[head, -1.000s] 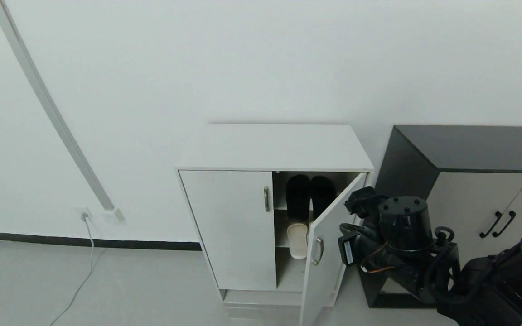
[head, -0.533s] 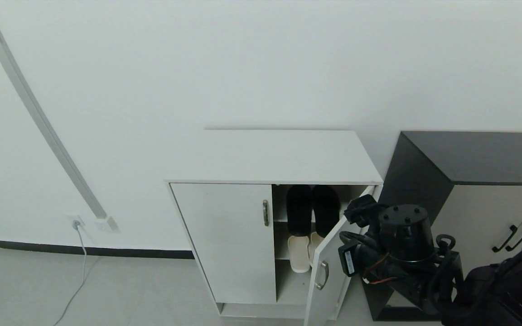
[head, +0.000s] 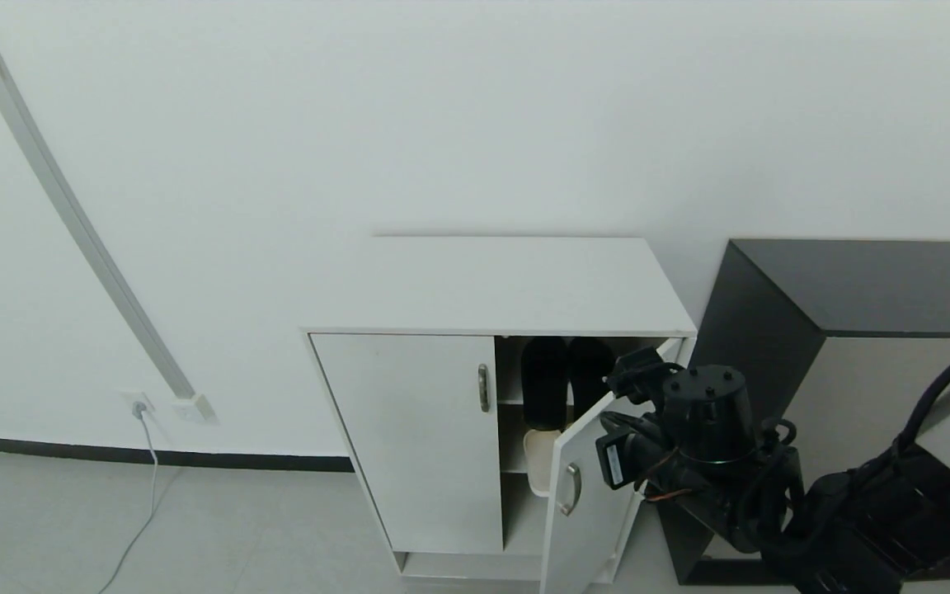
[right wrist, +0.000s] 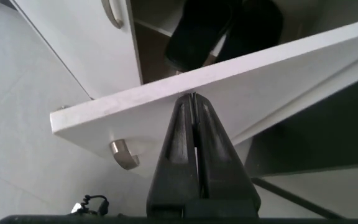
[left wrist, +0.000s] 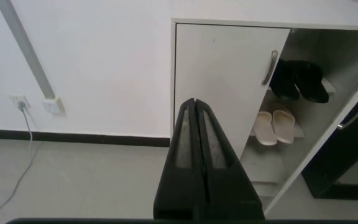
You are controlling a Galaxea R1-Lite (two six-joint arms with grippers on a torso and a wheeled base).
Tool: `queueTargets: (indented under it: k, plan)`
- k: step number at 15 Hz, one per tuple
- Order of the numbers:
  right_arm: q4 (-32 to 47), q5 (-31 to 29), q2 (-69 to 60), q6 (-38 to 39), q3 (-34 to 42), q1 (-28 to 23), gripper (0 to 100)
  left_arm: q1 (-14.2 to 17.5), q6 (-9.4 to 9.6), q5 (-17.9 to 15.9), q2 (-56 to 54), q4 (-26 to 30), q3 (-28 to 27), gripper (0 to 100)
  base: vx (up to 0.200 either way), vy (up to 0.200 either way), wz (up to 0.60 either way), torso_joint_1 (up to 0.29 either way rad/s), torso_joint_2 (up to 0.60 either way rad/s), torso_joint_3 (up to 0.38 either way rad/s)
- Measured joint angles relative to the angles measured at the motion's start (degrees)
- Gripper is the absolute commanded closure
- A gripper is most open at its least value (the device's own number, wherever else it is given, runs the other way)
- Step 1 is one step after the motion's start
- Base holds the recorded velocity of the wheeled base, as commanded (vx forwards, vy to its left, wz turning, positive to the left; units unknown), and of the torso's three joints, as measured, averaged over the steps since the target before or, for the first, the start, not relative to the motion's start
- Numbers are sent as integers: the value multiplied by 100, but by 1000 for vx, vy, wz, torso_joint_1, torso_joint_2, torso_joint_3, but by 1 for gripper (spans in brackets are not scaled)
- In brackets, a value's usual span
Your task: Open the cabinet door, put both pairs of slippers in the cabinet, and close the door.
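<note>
A white two-door wooden cabinet (head: pixel 508 280) stands on a pale floor against a white wall. Its left door (head: pixel 409 437) is closed. Its right door (head: pixel 586 511) stands partly open, swung out at an angle, with a curved metal handle (head: pixel 571 489) on its outer face.

Through the gap, a pair of black slippers (head: pixel 545 371) lies side by side on the upper shelf inside the cabinet. A pair of cream slippers (head: pixel 538 450) lies on the shelf just below, half hidden by the open door in the head view. The left wrist view shows both pairs more fully, the black pair (left wrist: pixel 300 81) above the cream pair (left wrist: pixel 275 126).

The robot's right hand (head: pixel 632 375) is on the outer side of the open door, near its top. In the right wrist view its two dark fingers are pressed together, holding nothing, and their tips (right wrist: pixel 193 99) meet the door's white edge above the handle.

The left hand (left wrist: pixel 195 106) is held in the air, well apart from the cabinet and facing its closed door. Its fingers are also pressed together and hold nothing.

A dark grey cabinet (head: pixel 854 280) stands just beside the white one. Farther along the wall, a grey cable duct (head: pixel 71 214) slants down to a wall socket (head: pixel 138 406) with a cable plugged in.
</note>
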Motion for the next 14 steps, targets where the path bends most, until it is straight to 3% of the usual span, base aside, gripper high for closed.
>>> queueTargets:
  k: [14]
  plan:
    - [39, 176, 1290, -17, -1718, -300, 100, 0, -6, 11, -1, 0, 0, 100, 0, 0, 0, 0, 0, 0]
